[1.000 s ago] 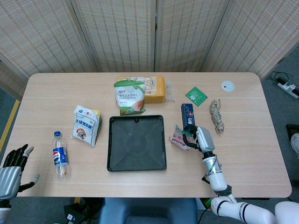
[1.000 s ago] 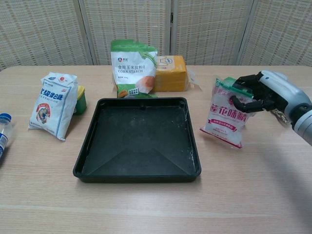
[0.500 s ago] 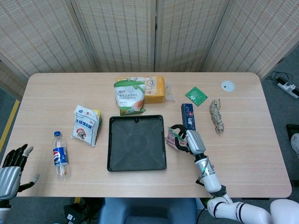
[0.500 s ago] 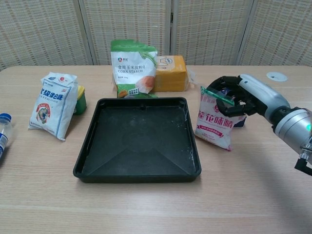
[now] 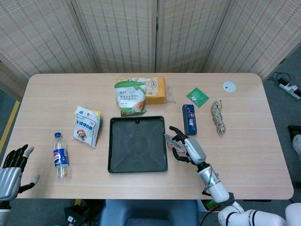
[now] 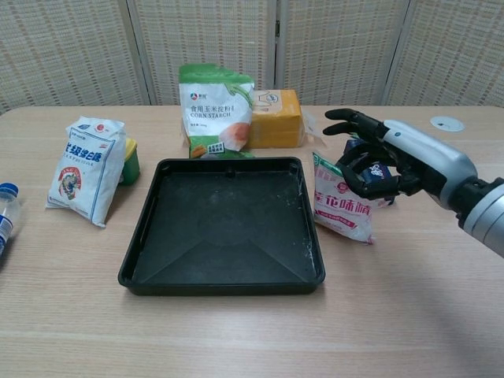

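Observation:
My right hand (image 5: 188, 147) (image 6: 386, 157) holds a pink-and-white snack packet (image 5: 171, 142) (image 6: 339, 201) by its upper right side, with the upper fingers spread above it. The packet's lower edge is down at the table, right beside the right rim of the black tray (image 5: 136, 143) (image 6: 224, 228). Nothing lies in the tray. At the bottom-left corner of the head view, off the table's front edge, my left hand (image 5: 11, 172) has its fingers apart and holds nothing. A Pepsi bottle (image 5: 59, 156) is the nearest thing to it.
Behind the tray stand a green corn starch bag (image 5: 129, 98) and an orange package (image 5: 153, 89). A white bag (image 5: 86, 126) lies to the tray's left. Right of the tray are a blue box (image 5: 190, 119), a green sachet (image 5: 197, 97), a twine bundle (image 5: 217, 116) and a white disc (image 5: 229, 85).
My right hand has carried the pink packet leftward, from beside the blue box to the tray's right rim, and its upper fingers have spread. The left hand has stayed put.

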`<state>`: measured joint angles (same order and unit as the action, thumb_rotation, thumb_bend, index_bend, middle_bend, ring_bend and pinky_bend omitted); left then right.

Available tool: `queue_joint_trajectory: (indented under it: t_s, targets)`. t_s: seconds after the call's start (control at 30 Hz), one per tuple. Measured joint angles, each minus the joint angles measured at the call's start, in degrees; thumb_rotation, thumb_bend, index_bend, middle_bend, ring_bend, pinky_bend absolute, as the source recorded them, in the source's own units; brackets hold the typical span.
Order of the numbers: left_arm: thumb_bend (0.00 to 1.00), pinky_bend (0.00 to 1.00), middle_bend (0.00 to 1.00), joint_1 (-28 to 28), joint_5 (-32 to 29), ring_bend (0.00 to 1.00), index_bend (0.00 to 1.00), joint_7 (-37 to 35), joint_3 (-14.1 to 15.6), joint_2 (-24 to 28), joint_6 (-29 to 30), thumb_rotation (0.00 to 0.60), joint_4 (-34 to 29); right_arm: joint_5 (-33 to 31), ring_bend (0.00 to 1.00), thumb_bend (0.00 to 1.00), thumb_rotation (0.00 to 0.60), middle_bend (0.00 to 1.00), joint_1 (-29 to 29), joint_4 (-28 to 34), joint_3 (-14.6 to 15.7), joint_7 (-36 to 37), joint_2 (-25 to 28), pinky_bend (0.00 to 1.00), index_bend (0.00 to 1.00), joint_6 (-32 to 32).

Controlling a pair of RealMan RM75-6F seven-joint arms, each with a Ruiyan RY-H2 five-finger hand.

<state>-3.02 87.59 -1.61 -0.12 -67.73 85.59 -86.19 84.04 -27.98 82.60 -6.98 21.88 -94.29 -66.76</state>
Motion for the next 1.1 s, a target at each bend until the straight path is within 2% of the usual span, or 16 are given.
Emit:
queue_joint_trajectory:
  t_s: [0.07, 0.17, 0.27, 0.43, 0.63, 0.73, 0.93, 1.1]
  targets:
    - [0.32, 0.0, 0.01, 0.0, 0.0, 0.03, 0.0, 0.0, 0.0, 0.1, 0.0, 0.6, -0.1, 1.6, 0.27, 0.56, 0.6, 0.11, 0.2, 0.8, 0.9, 0.7, 1.9, 0.26, 0.0, -0.4]
    - [0.32, 0.0, 0.01, 0.1, -0.1, 0.03, 0.0, 0.2, 0.0, 0.3, 0.1, 0.6, -0.3, 4.3, 0.23, 0.43, 0.6, 0.1, 0.4, 1.6, 2.1, 0.6, 5.3, 0.26, 0.0, -1.3]
    - [0.32, 0.0, 0.01, 0.2, 0.1, 0.03, 0.0, 0.5, 0.0, 0.5, 0.4, 0.6, -0.8, 6.5, 0.22, 0.37, 0.6, 0.09, 1.0, 1.8, 3.0, -0.9, 8.6, 0.26, 0.0, -3.5]
    - [0.32, 0.0, 0.01, 0.5, 0.1, 0.03, 0.0, 0.7, 0.1, 0.9, 0.9, 0.6, -1.3, 6.1, 0.26, 0.36, 0.6, 0.09, 2.2, 1.2, 3.7, -1.0, 12.7, 0.28, 0.0, -4.4]
    - [0.32, 0.0, 0.01, 0.5, 0.4, 0.03, 0.0, 1.2, 0.2, 0.9, 0.9, 0.6, -2.1, 5.3, 0.26, 0.36, 0.6, 0.09, 1.7, -1.4, 4.5, 5.5, 13.1, 0.3, 0.0, -1.2]
    - [0.32, 0.0, 0.01, 0.5, 0.5, 0.03, 0.0, 1.5, 0.3, 1.0, 0.8, 0.6, -2.3, 4.9, 0.26, 0.36, 0.6, 0.09, 1.8, -2.6, 4.6, 5.4, 12.7, 0.3, 0.0, -1.1]
    - [0.32, 0.0, 0.01, 0.7, 0.1, 0.03, 0.0, 1.2, 0.3, 1.2, 0.8, 0.6, -2.2, -0.1, 0.27, 0.36, 0.6, 0.09, 2.2, -3.4, 2.6, 6.2, 13.3, 0.31, 0.0, 0.1]
    - [0.32, 0.0, 0.01, 0.8, 0.0, 0.03, 0.0, 1.0, 0.4, 1.1, 0.6, 0.6, -2.1, -5.1, 0.25, 0.36, 0.6, 0.09, 1.7, -4.6, 1.0, 9.2, 14.5, 0.31, 0.0, 5.1]
